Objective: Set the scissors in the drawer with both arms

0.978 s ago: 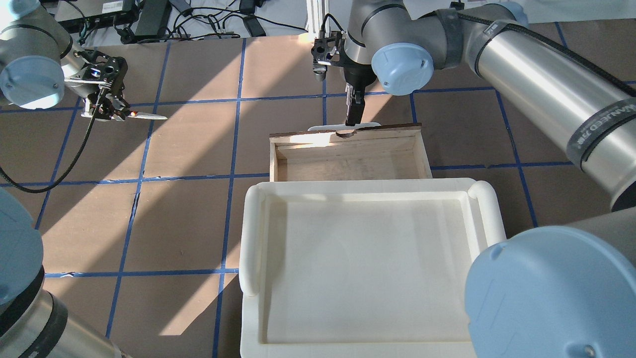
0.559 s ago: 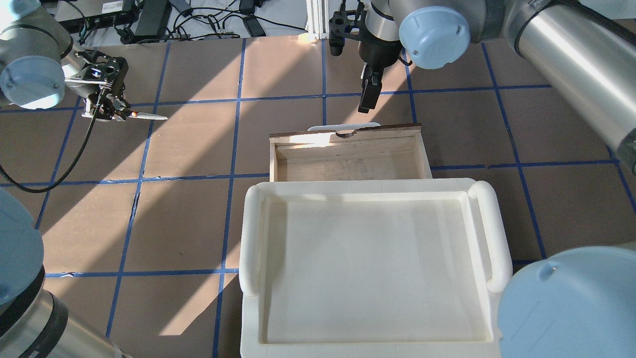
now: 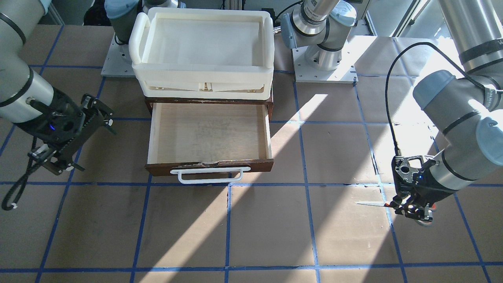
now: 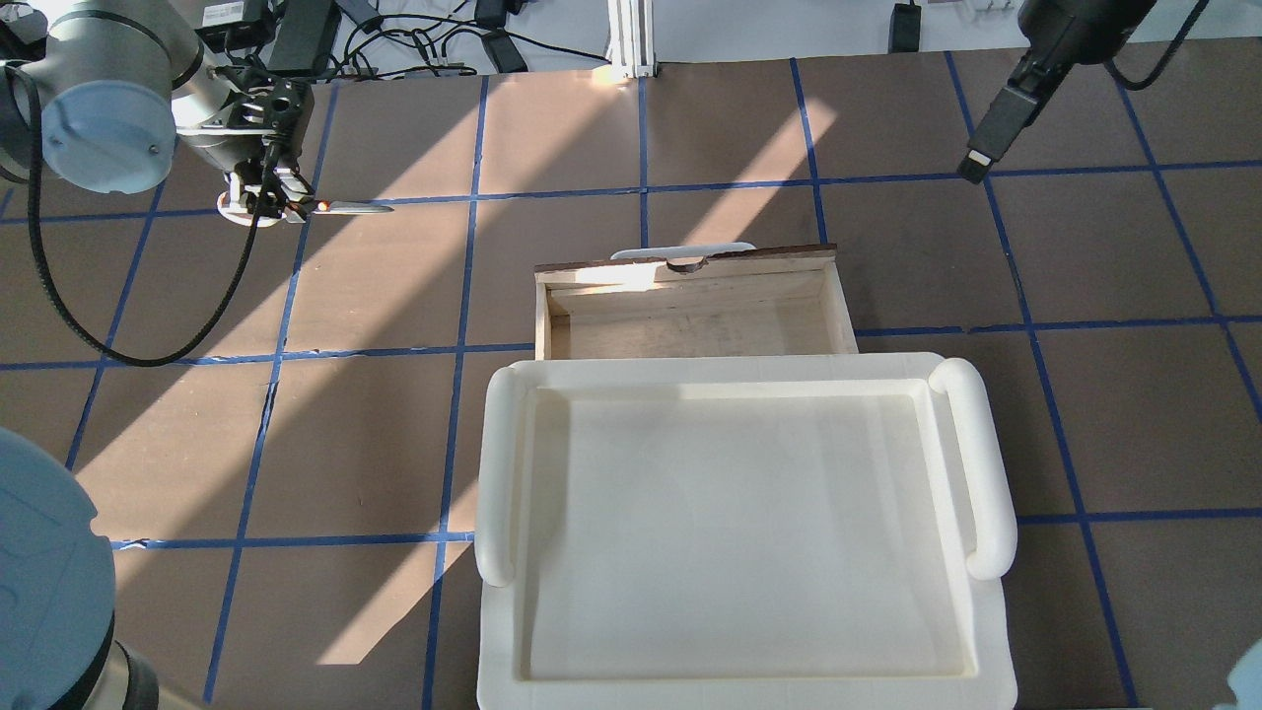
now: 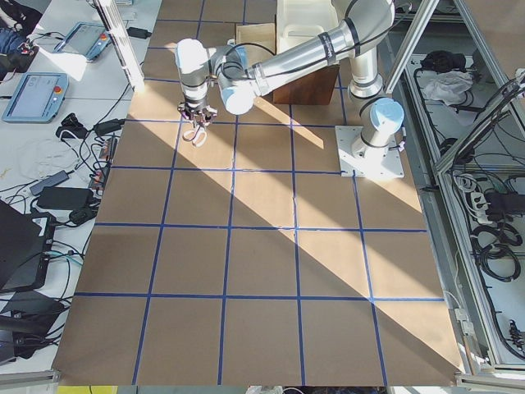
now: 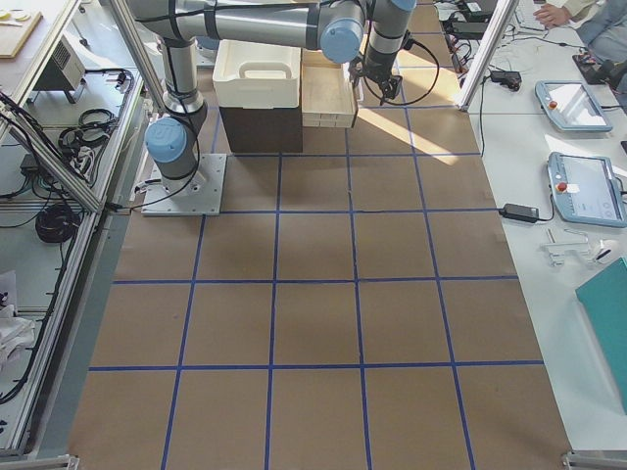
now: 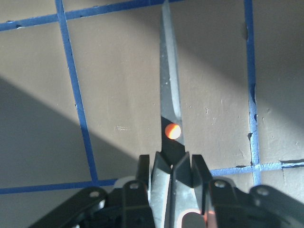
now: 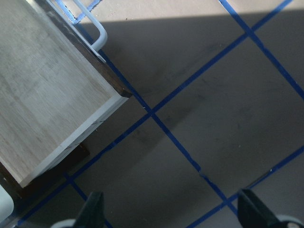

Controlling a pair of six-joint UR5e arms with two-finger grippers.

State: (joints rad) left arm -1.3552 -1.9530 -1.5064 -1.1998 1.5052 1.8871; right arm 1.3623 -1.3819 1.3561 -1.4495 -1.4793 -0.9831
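The scissors are held by the handles in my left gripper, shut on them at the far left of the table, with the slim blades pointing toward the middle. They also show in the left wrist view and the front view, well above the table. The drawer stands pulled open and empty, its white handle on the far side. My right gripper is open and empty, far right of the drawer and raised. In the right wrist view the drawer's corner lies to the left.
A large white plastic tray sits on the cabinet above the drawer, nearer the robot's base. The table is brown board with blue tape lines. Cables and power bricks lie past the far edge.
My right gripper has left the drawer handle, risen and swung far to the right. My left gripper has carried the scissors a little to the right and farther away.
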